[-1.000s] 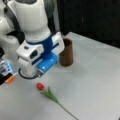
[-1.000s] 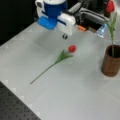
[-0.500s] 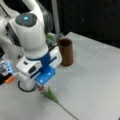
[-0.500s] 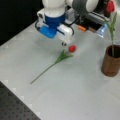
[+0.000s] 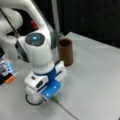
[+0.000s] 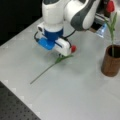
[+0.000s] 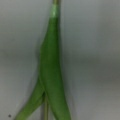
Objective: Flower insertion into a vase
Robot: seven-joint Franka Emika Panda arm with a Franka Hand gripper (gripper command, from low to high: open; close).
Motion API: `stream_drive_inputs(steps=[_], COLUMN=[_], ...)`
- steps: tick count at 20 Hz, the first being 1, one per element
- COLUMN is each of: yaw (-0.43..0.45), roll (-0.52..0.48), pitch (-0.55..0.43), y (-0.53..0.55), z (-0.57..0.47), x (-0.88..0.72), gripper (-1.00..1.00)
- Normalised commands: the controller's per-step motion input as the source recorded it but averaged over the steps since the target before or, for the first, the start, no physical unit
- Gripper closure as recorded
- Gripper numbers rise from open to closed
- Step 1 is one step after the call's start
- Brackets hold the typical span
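Dark curtain-like background stands behind a pale grey desk (image 6: pixel 82 97) in both front views, and a black perforated board (image 6: pixel 15 110) meets the desk's near-left corner in a front view.

Going from the left in that view, a long thin green stem (image 6: pixel 43 72) of a red-headed artificial flower lies flat on the desk, running up toward the desk's middle. Its leaves (image 6: pixel 62 58) spread just under the gripper (image 6: pixel 61 51), a white and blue block at the end of the white Franka arm (image 6: pixel 75 12), which hangs low over the flower's upper part. The red bloom (image 6: pixel 73 48) peeks out just beside the gripper's right end. The fingers are open, not closed on anything.

Near the desk's right edge stands the plain dark-brown cylindrical wood-like vase (image 6: pixel 111 62), upright and well apart from the gripper. A second flower (image 6: pixel 111 27) with a green stem and red head already stands in it.

In a front view the gripper (image 5: pixel 48 91) sits over the stem (image 5: pixel 62 106), with the vase (image 5: pixel 65 51) behind it, near the desk's far edge.

The wrist view shows only green leaves (image 7: pixel 51 75) lying lengthwise on the grey desk (image 7: pixel 95 62); no fingers appear there.
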Motion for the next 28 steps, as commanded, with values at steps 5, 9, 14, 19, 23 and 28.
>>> stream_drive_inputs(steps=[5,9,14,19,23,28], yaw=[0.058,0.017,0.013,-0.013,-0.025,-0.014], roll=[-0.093,-0.103,-0.086,-0.070,-0.047,-0.046], pitch=[-0.042,-0.017,-0.041,-0.037,-0.038,-0.052], y=[0.06,0.07,0.07,0.08,0.10,0.13], z=[-0.22,-0.22,-0.22,-0.17,-0.23,-0.29], x=[0.20,0.20,0.21,0.15,0.12,0.13], gripper=[-1.00,-1.00,-1.00,-1.00,1.00,1.00])
